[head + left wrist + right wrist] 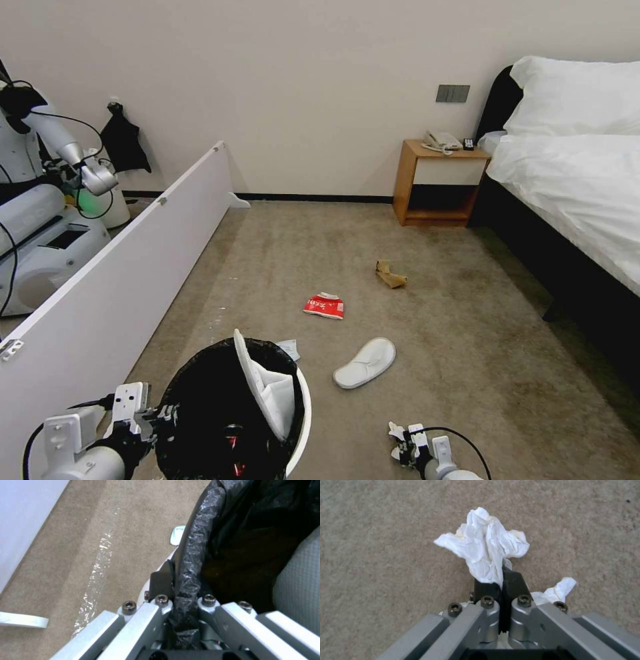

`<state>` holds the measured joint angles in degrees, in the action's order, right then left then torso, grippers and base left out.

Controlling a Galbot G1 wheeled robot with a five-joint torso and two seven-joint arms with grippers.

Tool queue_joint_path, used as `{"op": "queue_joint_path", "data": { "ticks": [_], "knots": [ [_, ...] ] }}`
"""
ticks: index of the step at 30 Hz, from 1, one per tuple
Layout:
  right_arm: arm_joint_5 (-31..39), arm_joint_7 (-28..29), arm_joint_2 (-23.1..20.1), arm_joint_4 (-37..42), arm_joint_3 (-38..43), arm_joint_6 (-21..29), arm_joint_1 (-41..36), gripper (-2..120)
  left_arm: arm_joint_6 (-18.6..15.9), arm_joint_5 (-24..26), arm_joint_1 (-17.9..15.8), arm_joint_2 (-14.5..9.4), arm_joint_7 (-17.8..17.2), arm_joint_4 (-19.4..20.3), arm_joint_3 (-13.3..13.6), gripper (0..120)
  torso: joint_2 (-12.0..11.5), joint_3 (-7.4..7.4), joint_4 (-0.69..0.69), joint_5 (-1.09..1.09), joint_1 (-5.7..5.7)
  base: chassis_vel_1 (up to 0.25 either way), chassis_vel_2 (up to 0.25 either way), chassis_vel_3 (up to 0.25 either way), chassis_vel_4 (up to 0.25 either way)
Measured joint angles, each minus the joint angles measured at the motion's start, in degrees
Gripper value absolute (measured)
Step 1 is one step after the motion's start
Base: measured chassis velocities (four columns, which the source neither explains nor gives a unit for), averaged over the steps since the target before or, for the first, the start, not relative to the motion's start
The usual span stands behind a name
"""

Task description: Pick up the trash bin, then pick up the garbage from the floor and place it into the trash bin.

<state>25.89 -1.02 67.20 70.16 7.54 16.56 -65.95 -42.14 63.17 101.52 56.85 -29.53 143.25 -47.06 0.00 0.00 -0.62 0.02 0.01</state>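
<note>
Two grippers were both occupied, and the scene ran from the big carpeted floor down to a scrap of paper. The trash bin, white with a black bag folded over its rim, sat at the robot's left front, with the left gripper clamped on its rim, one finger outside the wall and the other inside against the liner. A bin like that probably handled as light but bulky; the wall looked stiff enough to hold by the lip, though the slick liner could slip under the pads, so a deep bite over the rim seemed wise. One white slipper stood on edge inside it, and something red lay deep in the bag. On the carpet just beyond the bin lay a second slipper, soft and flat, best pinched across its strap or edge; farther out lay a red snack packet, thin and crinkly, and a crumpled brown paper bag, near the nightstand. The right gripper, low at the right front, had its fingers pressed together on a crumpled white tissue, nearly weightless and limp, which any pinch through its bulk would hold; a second tuft showed beside the fingers.
</note>
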Motion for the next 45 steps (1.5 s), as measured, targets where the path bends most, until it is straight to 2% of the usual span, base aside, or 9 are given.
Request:
{"op": "queue_joint_path", "data": {
  "ticks": [7,13,22,28,33,34,37,40,45],
  "knots": [
    [0.25,-0.03,-1.12,1.35,-0.04,0.21,-0.42,0,0.00,0.27,-0.35,-0.07,-0.10,-0.03,0.06,2,0.00,0.01,-0.01,0.01,0.00,0.000,0.000,0.000,0.000],
    [2.38,0.66,-7.55,9.65,2.10,0.79,-2.85,0,0.00,0.50,-0.44,-0.39,-0.13,-0.14,0.11,2,0.00,0.01,0.00,0.00,0.00,0.000,0.000,0.000,0.000],
    [3.14,0.72,-12.38,16.60,4.74,0.84,-6.21,0,0.00,0.61,-0.94,-0.66,-0.17,-0.41,0.41,2,0.00,0.00,-0.03,-0.01,0.00,0.000,0.000,0.000,0.000],
    [6.42,-1.87,-23.03,33.90,14.99,-2.85,-15.68,0,0.00,0.80,-0.31,-1.68,-0.67,-0.56,1.13,2,0.00,0.00,-0.03,-0.03,0.00,0.000,0.000,0.000,0.000],
    [11.15,-3.79,-28.33,42.00,19.75,-3.86,-17.06,0,0.00,1.13,0.03,-2.38,-1.17,-0.55,1.79,2,0.00,0.00,-0.03,-0.03,0.00,0.000,0.000,0.000,0.000],
    [15.62,-4.03,-29.82,45.68,19.63,-3.92,-14.40,0,0.00,1.46,-0.06,-2.88,-1.46,-0.55,1.82,2,0.00,0.00,-0.02,-0.03,0.00,0.000,0.000,0.000,0.000],
    [19.41,-4.05,-30.20,47.91,17.43,-3.91,-10.01,0,0.00,1.78,-0.07,-3.30,-1.70,-0.55,1.79,2,0.00,0.00,0.00,-0.04,0.00,0.000,0.000,0.000,0.000],
    [26.07,-4.10,-28.06,48.76,4.78,-3.97,7.06,0,0.00,1.90,0.04,-3.23,-1.91,-0.38,1.83,2,0.00,0.01,0.01,0.00,0.00,0.000,0.000,0.000,0.000],
    [28.64,-5.04,-25.54,46.85,-3.74,-4.84,16.44,0,0.00,1.83,0.27,-3.10,-1.93,-0.25,1.81,2,0.00,0.01,0.00,-0.01,0.00,0.000,0.000,0.000,0.000]
  ]
}}
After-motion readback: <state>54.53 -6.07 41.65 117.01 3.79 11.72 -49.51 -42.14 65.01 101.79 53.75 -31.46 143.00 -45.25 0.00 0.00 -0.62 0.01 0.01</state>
